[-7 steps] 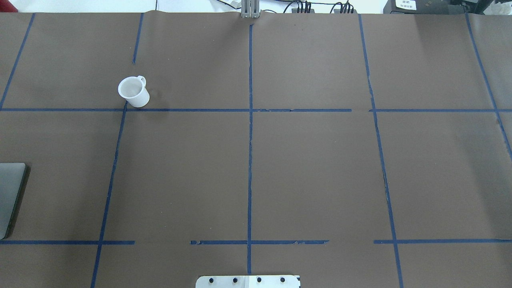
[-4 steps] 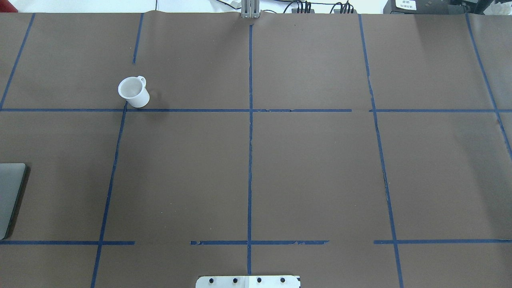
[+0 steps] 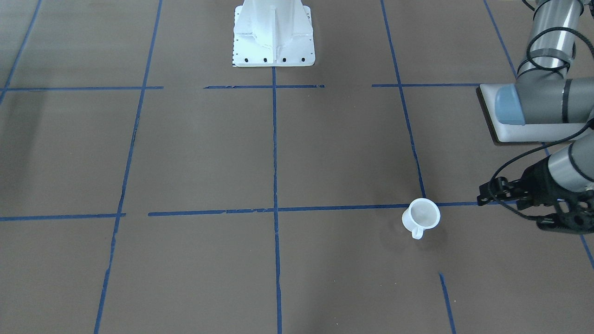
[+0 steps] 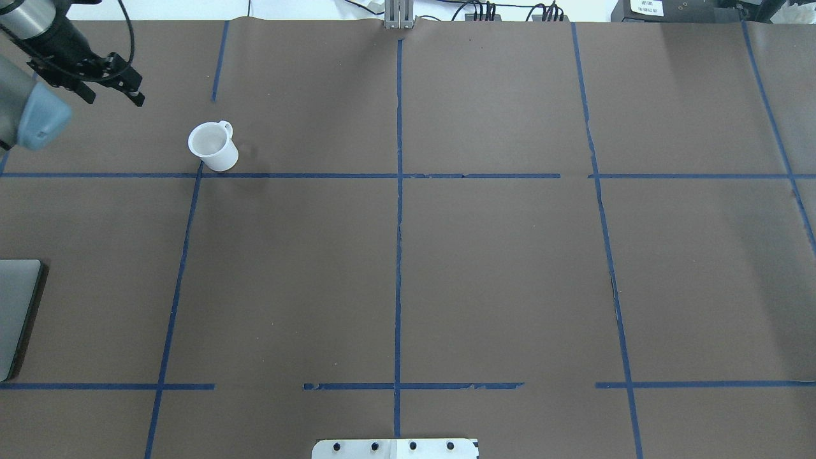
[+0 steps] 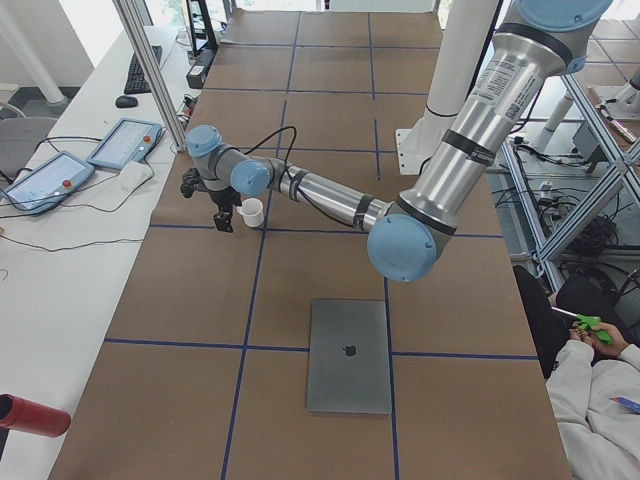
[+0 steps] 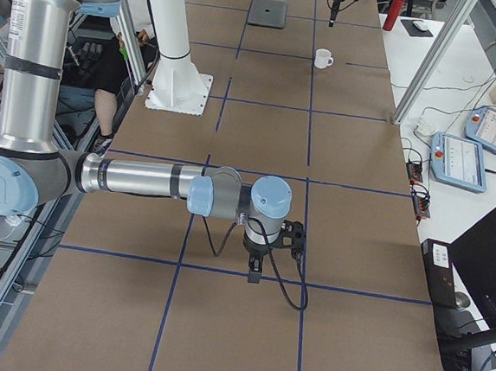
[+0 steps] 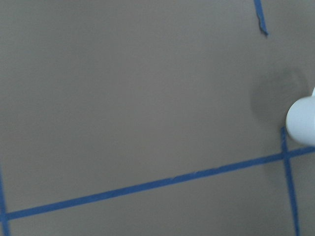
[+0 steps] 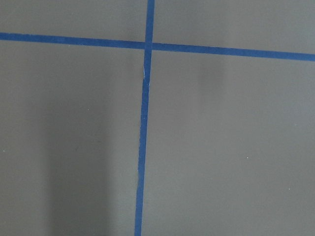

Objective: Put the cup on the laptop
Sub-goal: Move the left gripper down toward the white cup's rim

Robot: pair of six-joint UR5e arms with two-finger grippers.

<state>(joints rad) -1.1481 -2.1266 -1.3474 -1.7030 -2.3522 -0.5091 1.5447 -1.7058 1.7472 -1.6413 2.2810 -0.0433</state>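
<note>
The white cup (image 4: 213, 146) stands upright on the brown table, handle toward the far side; it also shows in the front view (image 3: 421, 217), the left side view (image 5: 250, 211) and at the right edge of the left wrist view (image 7: 302, 120). My left gripper (image 4: 115, 95) hovers open and empty, apart from the cup, to its left and slightly beyond it; the front view (image 3: 509, 213) shows it too. The silver laptop (image 5: 349, 355) lies closed and flat, near the table's left end (image 4: 16, 312). My right gripper (image 6: 254, 268) shows only in the right side view; it is open and empty.
Blue tape lines cross the brown table cover (image 4: 497, 268). The robot's white base plate (image 3: 274, 37) sits at the table's near middle edge. Tablets (image 5: 125, 145) and cables lie on a side bench beyond the far edge.
My left arm and gripper have come into the overhead view at the top left, toward the cup. The cup and the laptop have not moved.
</note>
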